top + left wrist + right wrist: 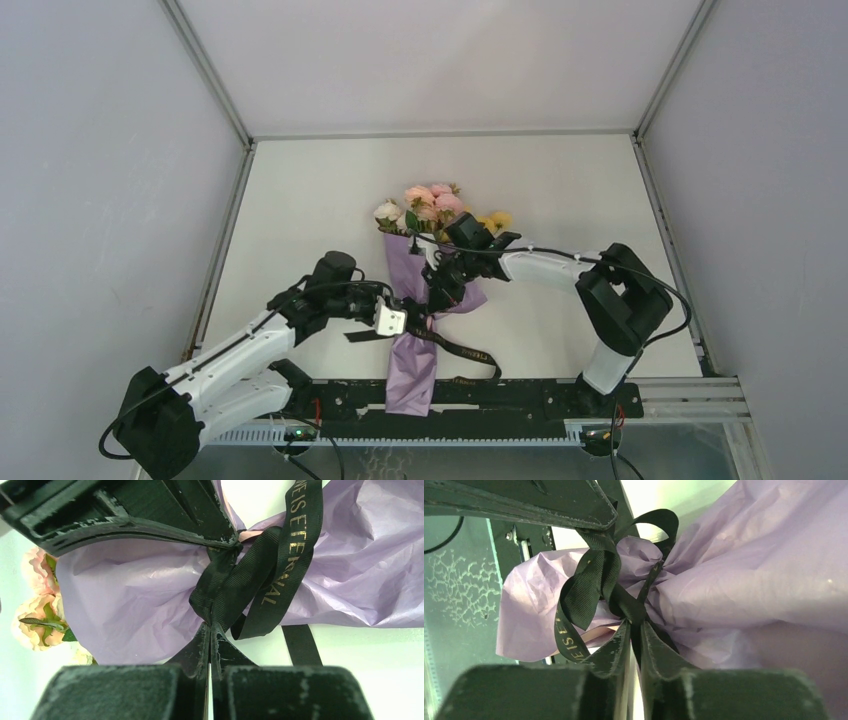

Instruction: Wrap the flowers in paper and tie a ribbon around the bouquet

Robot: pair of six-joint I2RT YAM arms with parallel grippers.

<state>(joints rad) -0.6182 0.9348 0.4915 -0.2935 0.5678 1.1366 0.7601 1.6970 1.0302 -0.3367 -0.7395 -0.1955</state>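
The bouquet lies on the white table with its flowers (432, 203) at the far end and its lilac paper (410, 370) cone reaching towards the near edge. Black ribbon (462, 350) cinches the cone's waist, and one tail trails right. My left gripper (403, 320) is shut on a ribbon strand at the knot, seen up close (211, 626) against the paper (125, 595), with pink blooms (35, 610) at the left. From the other side my right gripper (441, 290) is shut on another strand (636, 625). A gold-lettered ribbon loop (581, 587) hangs beside it over the paper (749, 580).
A black rail (520, 395) runs along the near edge under the cone's tip. Grey walls and metal frame bars (660, 210) enclose the table on three sides. Each wrist view shows the other gripper's fingers (125, 510) (524, 500) close above the knot.
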